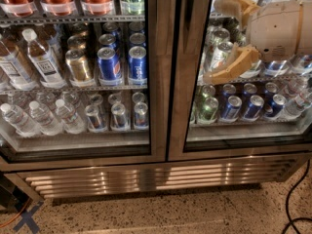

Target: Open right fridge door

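At the left of the fridge, the left glass door (161,57) shows water bottles (44,118) on the lower shelf and blue cans (137,65) on the shelf above. At the centre, the right fridge door (187,96) stands with its brushed-steel frame just beside the left door's frame, a dark edge between the 2. In front of the right door's glass, at upper right, the claw (214,40) is released: its 2 tan fingers (234,66) are spread apart, tips pointing left toward the frame, holding nothing. Below, a steel grille (146,177) spans the base. A black cable (292,204) lies on the floor at far right.
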Tool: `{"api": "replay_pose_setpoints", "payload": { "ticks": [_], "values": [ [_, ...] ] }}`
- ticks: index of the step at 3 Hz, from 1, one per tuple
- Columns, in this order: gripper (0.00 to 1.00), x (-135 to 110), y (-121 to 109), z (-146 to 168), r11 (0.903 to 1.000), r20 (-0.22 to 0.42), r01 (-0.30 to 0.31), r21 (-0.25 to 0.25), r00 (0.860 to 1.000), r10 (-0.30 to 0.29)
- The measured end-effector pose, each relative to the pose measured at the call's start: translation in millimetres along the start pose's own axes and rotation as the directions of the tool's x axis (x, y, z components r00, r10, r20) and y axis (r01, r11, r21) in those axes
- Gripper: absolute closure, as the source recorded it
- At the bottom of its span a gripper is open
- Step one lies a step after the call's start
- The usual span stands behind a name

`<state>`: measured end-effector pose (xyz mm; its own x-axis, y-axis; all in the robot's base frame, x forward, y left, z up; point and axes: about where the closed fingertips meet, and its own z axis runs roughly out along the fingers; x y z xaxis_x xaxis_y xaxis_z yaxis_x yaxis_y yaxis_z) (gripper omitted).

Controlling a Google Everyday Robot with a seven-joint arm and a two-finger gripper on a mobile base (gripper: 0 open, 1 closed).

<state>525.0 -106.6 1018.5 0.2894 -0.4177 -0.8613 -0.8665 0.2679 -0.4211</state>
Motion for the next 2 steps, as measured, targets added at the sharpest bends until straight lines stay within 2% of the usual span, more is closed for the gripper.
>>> {"api": "replay_pose_setpoints", "payload": {
  "ticks": [1,2],
  "values": [
    [0.01,-2.1,-2.8,2.7,1.0000,0.021,0.000,0.002,1.000,-0.001],
    [0.08,-3.2,-1.6,4.9,1.0000,0.036,-0.007,-0.002,0.999,0.007]
  ]
}}
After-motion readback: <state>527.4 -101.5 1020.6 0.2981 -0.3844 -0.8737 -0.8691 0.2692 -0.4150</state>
